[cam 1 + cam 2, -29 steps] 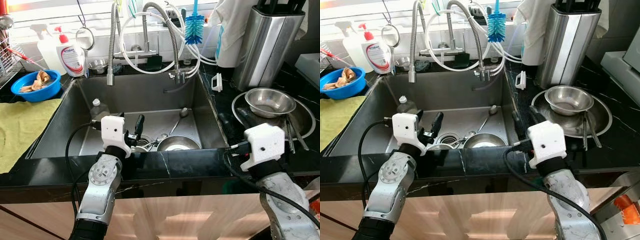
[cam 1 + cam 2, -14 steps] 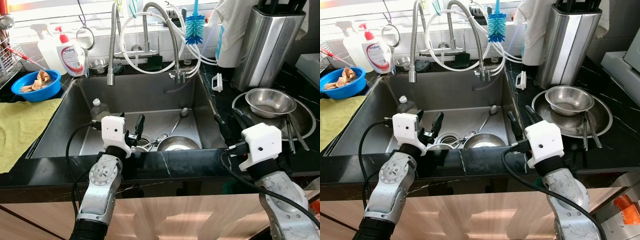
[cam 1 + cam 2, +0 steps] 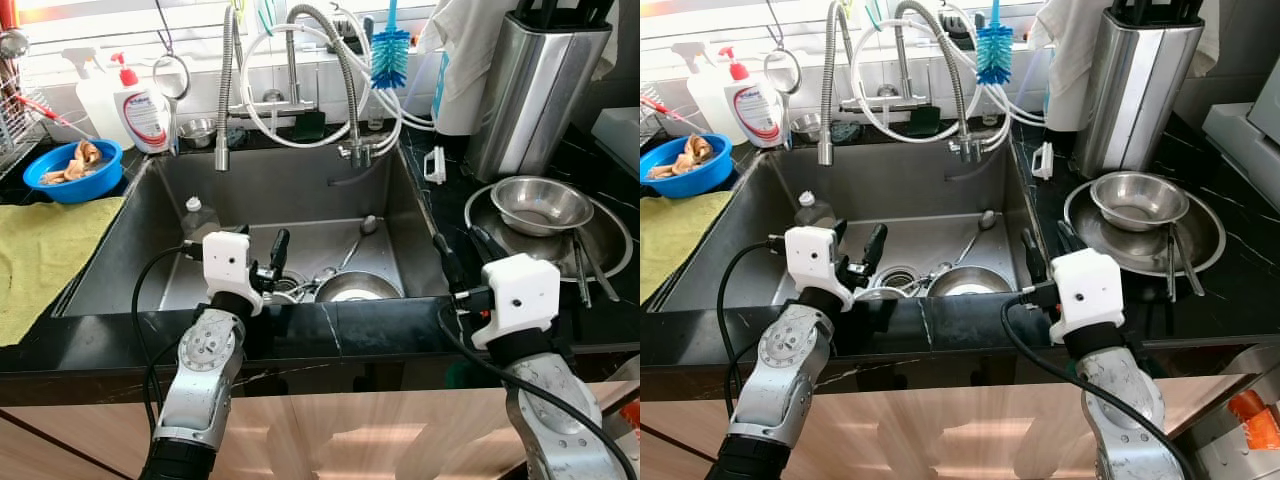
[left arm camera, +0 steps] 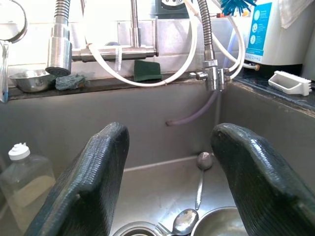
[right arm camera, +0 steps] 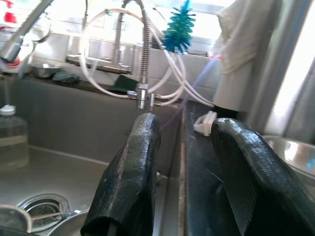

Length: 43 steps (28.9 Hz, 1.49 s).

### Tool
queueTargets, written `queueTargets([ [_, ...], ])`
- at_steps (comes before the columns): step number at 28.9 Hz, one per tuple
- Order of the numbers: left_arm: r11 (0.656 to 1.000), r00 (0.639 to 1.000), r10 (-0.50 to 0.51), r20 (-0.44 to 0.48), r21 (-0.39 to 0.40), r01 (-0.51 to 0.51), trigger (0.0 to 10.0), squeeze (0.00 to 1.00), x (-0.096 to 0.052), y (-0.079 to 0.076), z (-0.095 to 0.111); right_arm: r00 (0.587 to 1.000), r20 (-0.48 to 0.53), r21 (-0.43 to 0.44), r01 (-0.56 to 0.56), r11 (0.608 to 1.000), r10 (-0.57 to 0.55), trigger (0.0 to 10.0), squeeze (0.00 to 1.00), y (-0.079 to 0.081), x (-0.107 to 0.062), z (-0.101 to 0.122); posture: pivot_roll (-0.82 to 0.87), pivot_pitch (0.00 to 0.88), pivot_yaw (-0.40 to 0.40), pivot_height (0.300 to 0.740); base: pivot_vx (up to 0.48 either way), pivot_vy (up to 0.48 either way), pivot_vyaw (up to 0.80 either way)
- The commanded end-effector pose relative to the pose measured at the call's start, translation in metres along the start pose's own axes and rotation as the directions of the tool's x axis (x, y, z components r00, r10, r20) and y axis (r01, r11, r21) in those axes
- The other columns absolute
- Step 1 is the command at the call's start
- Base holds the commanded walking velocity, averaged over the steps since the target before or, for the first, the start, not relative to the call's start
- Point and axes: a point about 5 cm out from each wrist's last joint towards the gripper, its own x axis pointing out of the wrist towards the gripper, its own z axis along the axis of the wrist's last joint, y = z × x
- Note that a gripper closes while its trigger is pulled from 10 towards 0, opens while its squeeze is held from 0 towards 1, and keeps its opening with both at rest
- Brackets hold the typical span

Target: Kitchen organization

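A steel sink [image 3: 270, 185] lies in front of me, holding a steel bowl [image 3: 357, 287], a long spoon [image 3: 360, 232] and a clear bottle [image 3: 197, 217]. My left gripper [image 3: 268, 262] hovers open over the sink's near edge, its fingers [image 4: 93, 177] pointing at the back wall and the drain. My right gripper [image 3: 465, 250] stands open over the sink's right rim, one finger [image 5: 133, 172] on the sink side and the other above the black counter. On that counter a steel bowl [image 3: 540, 203] sits in a wide steel plate [image 3: 605, 240] with utensils. Nothing is held.
Spring faucets and white hoses [image 3: 300, 90] hang over the sink's back, with a blue bottle brush [image 3: 389, 50]. A steel knife block [image 3: 535, 90] stands at the back right. To the left are a soap pump bottle [image 3: 143, 105], a blue bowl [image 3: 72, 168] and a yellow cloth [image 3: 35, 250].
My right arm has barely moved, its gripper still over the sink's right rim. The left arm has stayed put.
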Motion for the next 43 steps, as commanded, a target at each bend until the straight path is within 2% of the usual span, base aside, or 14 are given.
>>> queueTargets([
  [1,1.000,1.000,0.011,-0.015,-0.005,-0.011,10.0,0.00,-0.001,0.003,-0.003,0.999,0.018,-0.005,0.032,0.999,-0.032,10.0,0.00,-0.002,-0.002,0.006,-0.15,0.000,0.068,0.740,0.000,0.000,0.00],
  [4,1.000,1.000,0.010,-0.016,-0.004,-0.010,10.0,0.00,-0.001,0.003,-0.003,0.995,0.008,-0.009,0.100,0.995,-0.100,10.0,0.00,-0.009,-0.005,0.005,-0.15,0.000,0.069,0.740,0.000,0.000,0.00],
  [8,1.000,1.000,0.009,-0.017,-0.004,-0.009,10.0,0.00,-0.001,0.003,-0.003,0.993,0.001,-0.006,0.117,0.993,-0.117,10.0,0.00,-0.011,-0.006,0.004,-0.15,0.000,0.069,0.740,0.000,0.000,0.00],
  [9,1.000,1.000,0.009,-0.017,-0.005,-0.009,10.0,0.00,-0.001,0.003,-0.003,0.993,0.000,-0.002,0.117,0.993,-0.117,10.0,0.13,-0.012,-0.006,0.003,-0.15,0.000,0.069,0.740,0.000,0.000,0.00],
  [13,1.000,1.000,0.008,-0.018,-0.005,-0.008,10.0,0.00,-0.001,0.003,-0.004,0.993,0.000,-0.002,0.116,0.993,-0.116,10.0,0.12,-0.011,-0.006,0.003,-0.15,0.000,0.069,0.740,0.000,0.000,0.00],
  [14,1.000,1.000,0.008,-0.017,-0.006,-0.008,10.0,0.00,0.000,0.003,-0.004,0.993,0.003,-0.001,0.116,0.993,-0.116,10.0,0.00,-0.010,-0.004,0.004,-0.15,0.000,0.069,0.740,0.000,0.000,0.00],
  [19,1.000,1.000,0.011,-0.021,-0.011,-0.012,10.0,0.00,-0.001,0.003,-0.004,0.992,0.008,0.021,0.127,0.992,-0.127,10.0,0.00,-0.008,0.000,0.005,-0.14,0.000,0.070,0.740,0.000,0.000,0.00],
  [29,1.000,1.000,0.015,-0.024,-0.019,-0.015,10.0,0.00,-0.001,0.003,-0.004,0.991,0.025,0.063,0.129,0.990,-0.131,10.0,0.00,-0.002,0.004,0.009,-0.14,0.000,0.069,0.740,0.000,0.451,0.00],
  [43,1.000,1.000,0.009,-0.009,-0.010,-0.009,10.0,0.00,-0.001,0.002,-0.003,0.991,0.012,0.079,0.133,0.988,-0.135,10.0,0.00,0.003,0.008,0.007,-0.14,0.000,0.068,0.740,0.000,0.054,-0.68],
])
